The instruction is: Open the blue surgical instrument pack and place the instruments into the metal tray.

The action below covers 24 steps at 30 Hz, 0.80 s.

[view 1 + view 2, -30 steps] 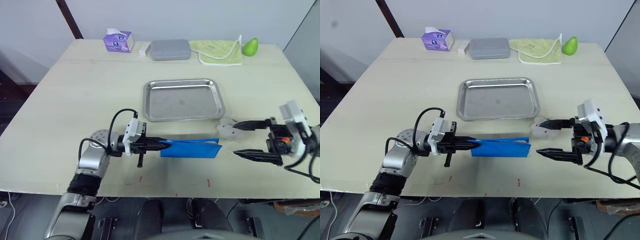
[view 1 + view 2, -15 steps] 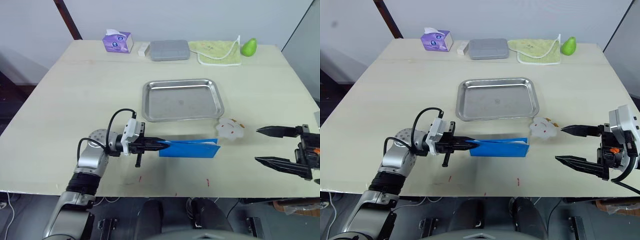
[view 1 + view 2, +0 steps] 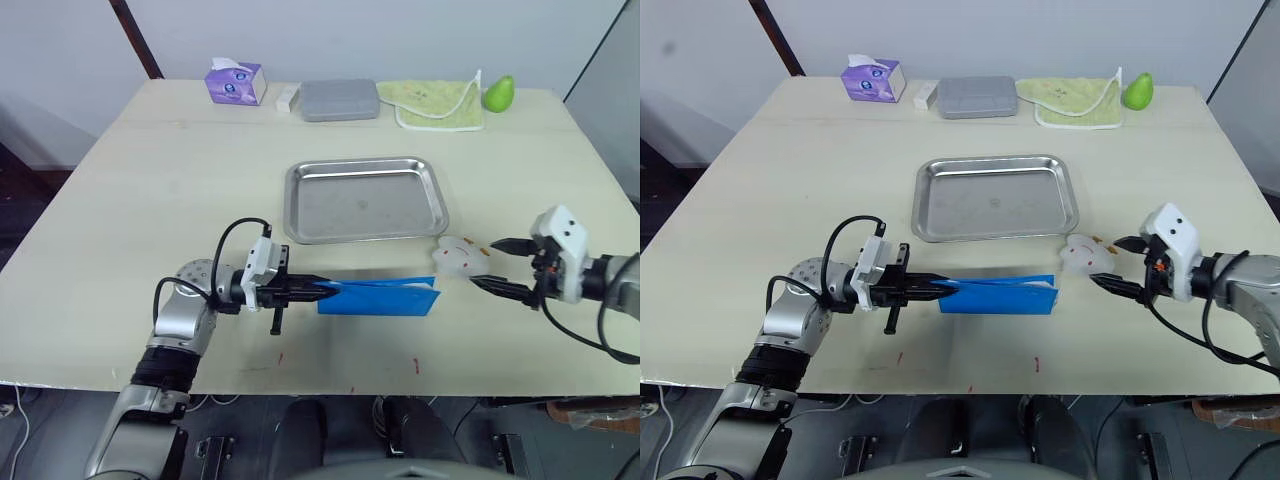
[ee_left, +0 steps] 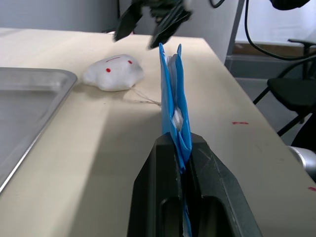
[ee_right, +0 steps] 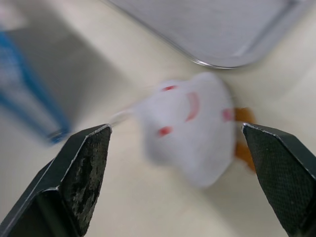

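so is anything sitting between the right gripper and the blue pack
Yes. The small white toy lies on the table between the open right gripper and the near end of the blue surgical instrument pack, which the left gripper holds on edge.

The left gripper (image 3: 322, 291) is pinched tight, arm low near the table's front edge. The right gripper (image 3: 497, 264) looks spread wide, pointing left.

table (image 3: 150, 200): pale wood, lying under even light | wall (image 3: 350, 30): plain grey-white, standing behind | dark wooden post (image 3: 140, 40): leaning at far-left corner
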Each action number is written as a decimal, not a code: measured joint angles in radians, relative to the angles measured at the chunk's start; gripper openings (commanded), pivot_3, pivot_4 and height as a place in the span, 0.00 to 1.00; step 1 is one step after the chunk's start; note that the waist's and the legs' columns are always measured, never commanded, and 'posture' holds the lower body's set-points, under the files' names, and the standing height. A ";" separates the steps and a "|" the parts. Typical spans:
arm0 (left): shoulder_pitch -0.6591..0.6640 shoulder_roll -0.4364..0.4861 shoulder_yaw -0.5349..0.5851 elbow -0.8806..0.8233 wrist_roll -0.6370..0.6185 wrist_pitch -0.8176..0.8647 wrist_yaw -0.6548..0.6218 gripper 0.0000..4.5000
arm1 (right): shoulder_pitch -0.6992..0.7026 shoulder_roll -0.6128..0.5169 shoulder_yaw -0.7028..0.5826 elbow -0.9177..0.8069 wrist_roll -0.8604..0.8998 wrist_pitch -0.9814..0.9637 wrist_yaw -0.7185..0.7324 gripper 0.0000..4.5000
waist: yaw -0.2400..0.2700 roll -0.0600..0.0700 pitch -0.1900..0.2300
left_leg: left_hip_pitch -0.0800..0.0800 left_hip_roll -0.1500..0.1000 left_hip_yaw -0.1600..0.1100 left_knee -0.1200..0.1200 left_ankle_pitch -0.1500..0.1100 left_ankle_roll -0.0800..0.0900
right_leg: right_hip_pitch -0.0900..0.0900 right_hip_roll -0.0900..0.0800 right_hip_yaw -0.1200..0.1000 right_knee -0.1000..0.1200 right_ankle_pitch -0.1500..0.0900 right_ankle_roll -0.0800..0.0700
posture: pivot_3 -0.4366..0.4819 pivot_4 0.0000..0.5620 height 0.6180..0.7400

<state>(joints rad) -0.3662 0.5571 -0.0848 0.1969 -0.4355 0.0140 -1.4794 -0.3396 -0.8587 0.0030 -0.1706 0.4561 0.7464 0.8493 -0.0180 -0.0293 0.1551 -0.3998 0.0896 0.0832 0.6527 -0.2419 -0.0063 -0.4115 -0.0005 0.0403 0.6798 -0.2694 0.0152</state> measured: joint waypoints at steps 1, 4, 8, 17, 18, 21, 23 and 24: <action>0.001 -0.001 -0.002 -0.002 0.000 0.001 0.000 0.00 | -0.030 0.016 0.028 0.028 -0.019 0.009 -0.011 0.99 | 0.001 0.000 0.000 | 0.000 0.000 0.000 0.000 0.000 0.000 | 0.000 0.000 0.000 0.000 0.000 0.000 | 0.48 0.27 1.00; 0.006 0.000 -0.002 -0.014 0.000 0.003 0.004 0.00 | -0.119 0.067 0.112 0.117 -0.079 0.014 -0.021 0.81 | 0.003 0.000 0.000 | -0.001 0.000 0.000 0.000 0.000 0.000 | -0.001 0.000 0.000 0.000 0.000 0.000 | 0.48 0.27 1.00; 0.012 -0.001 -0.003 -0.025 0.000 0.007 0.012 0.00 | -0.148 0.081 0.164 0.153 -0.117 0.008 0.006 0.38 | 0.007 0.000 0.000 | -0.002 0.000 0.000 0.000 0.000 0.000 | -0.001 0.000 0.000 -0.001 0.000 0.000 | 0.48 0.27 1.00; 0.029 0.000 -0.002 -0.050 -0.001 0.020 0.027 0.00 | -0.087 0.055 0.109 0.100 -0.098 0.017 0.056 0.00 | 0.008 0.000 0.000 | -0.002 0.000 0.000 0.000 0.000 0.000 | -0.001 0.000 0.000 -0.001 0.000 0.000 | 0.48 0.27 1.00; 0.029 0.001 -0.002 -0.052 -0.001 0.021 0.031 0.00 | -0.059 0.041 0.080 0.076 -0.075 0.037 0.067 0.00 | 0.008 0.000 0.000 | -0.002 0.000 0.000 0.000 0.000 0.000 | -0.001 0.000 0.000 -0.001 0.000 0.000 | 0.48 0.27 1.00; 0.033 0.006 0.002 -0.056 0.000 0.022 0.038 0.00 | 0.026 -0.008 -0.029 -0.027 0.018 0.106 0.096 0.00 | 0.007 0.000 0.000 | -0.002 0.000 0.000 0.000 0.000 0.000 | -0.001 0.000 0.000 -0.001 0.000 0.000 | 0.48 0.27 1.00; 0.031 0.007 0.002 -0.057 0.000 0.023 0.039 0.00 | 0.044 -0.023 -0.059 -0.053 0.035 0.119 0.102 0.00 | 0.005 0.000 0.000 | -0.001 0.000 0.000 0.000 0.000 0.000 | -0.001 0.000 0.000 -0.001 0.000 0.000 | 0.48 0.27 1.00; 0.032 0.007 0.001 -0.057 0.001 0.023 0.039 0.00 | 0.073 -0.035 -0.092 -0.085 0.056 0.132 0.104 0.00 | 0.005 0.000 0.000 | -0.001 0.000 0.000 0.000 0.000 0.000 | -0.001 0.000 0.000 -0.001 0.000 0.000 | 0.48 0.27 1.00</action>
<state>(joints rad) -0.3342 0.5640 -0.0837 0.1404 -0.4349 0.0370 -1.4408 -0.2667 -0.8939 -0.0889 -0.2553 0.5125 0.8786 0.9532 -0.0127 -0.0292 0.1550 -0.4010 0.0896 0.0832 0.6526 -0.2419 -0.0063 -0.4122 -0.0008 0.0403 0.6792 -0.2695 0.0153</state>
